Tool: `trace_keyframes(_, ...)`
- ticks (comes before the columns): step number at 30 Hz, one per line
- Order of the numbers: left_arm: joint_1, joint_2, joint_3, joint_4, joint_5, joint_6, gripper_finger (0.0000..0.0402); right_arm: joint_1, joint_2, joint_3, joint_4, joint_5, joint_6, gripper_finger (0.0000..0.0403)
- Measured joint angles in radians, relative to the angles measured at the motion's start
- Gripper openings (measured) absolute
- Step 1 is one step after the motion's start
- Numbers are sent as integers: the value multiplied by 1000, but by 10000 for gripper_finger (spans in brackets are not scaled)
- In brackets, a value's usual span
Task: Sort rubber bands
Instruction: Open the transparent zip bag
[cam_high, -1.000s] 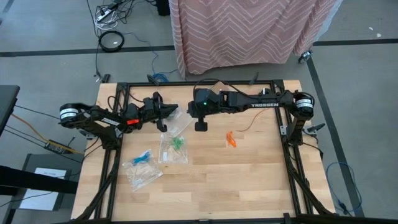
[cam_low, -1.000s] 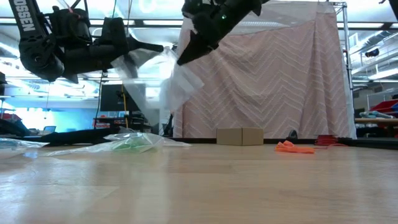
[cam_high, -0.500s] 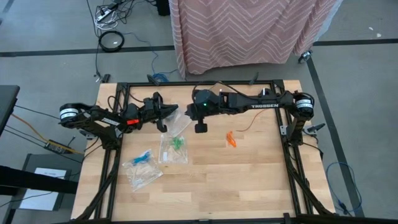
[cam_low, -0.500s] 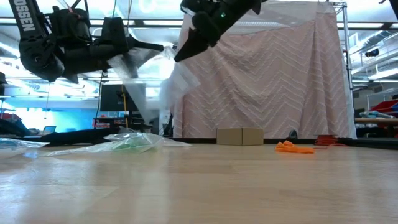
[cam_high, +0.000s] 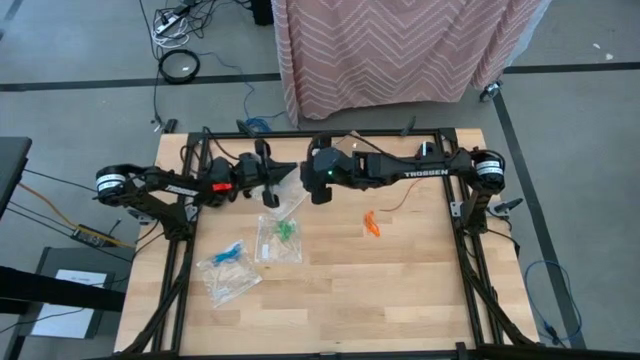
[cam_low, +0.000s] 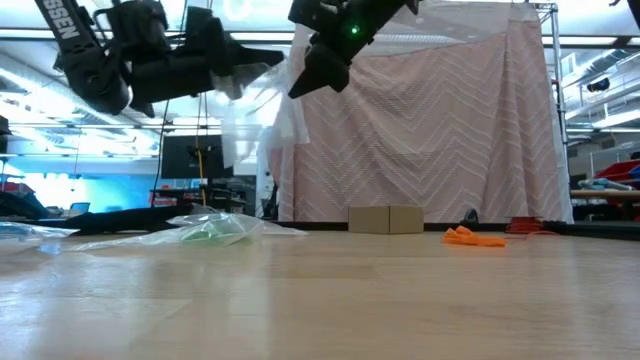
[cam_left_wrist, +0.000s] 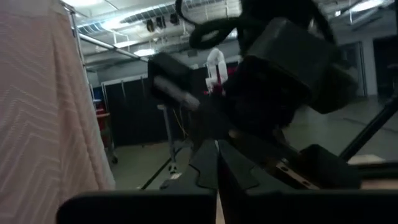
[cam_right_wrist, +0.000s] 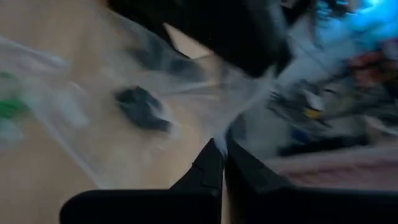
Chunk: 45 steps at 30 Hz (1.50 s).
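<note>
We have drawn our left hand closer to our right hand, both clenched on a clear bag holding black bands. Next we set it down, then bag the orange bands.

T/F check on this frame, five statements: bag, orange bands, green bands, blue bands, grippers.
1. Both grippers hold a clear bag in the air. True.
2. The orange bands are inside a bag. False: they lie loose on the table.
3. The green bands sit in a bag lying on the table. True.
4. The blue bands lie loose by the orange ones. False: bagged, left side.
5. The left gripper is open. False: shut, like the right gripper.
</note>
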Motion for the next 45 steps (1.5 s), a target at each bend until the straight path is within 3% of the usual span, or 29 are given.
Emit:
trace_keyframes(6,1,1,28,-36,-6,45,12,23,0,1,-21,267,-74,1)
trace_keyframes(12,3,1,39,-54,-5,36,13,28,0,1,-13,335,-127,0)
trace_keyframes(18,3,1,41,-72,-13,61,14,36,1,0,132,430,-349,0)
trace_keyframes(23,3,1,41,-78,-18,114,13,36,1,0,183,420,-435,0)
trace_keyframes(36,2,2,40,-160,-49,165,11,27,1,0,156,366,-378,8)
trace_keyframes(40,3,2,38,-199,-94,165,11,18,0,0,108,374,-368,52)
trace_keyframes(45,4,2,38,-221,-215,158,11,12,-5,0,-44,317,-153,141)
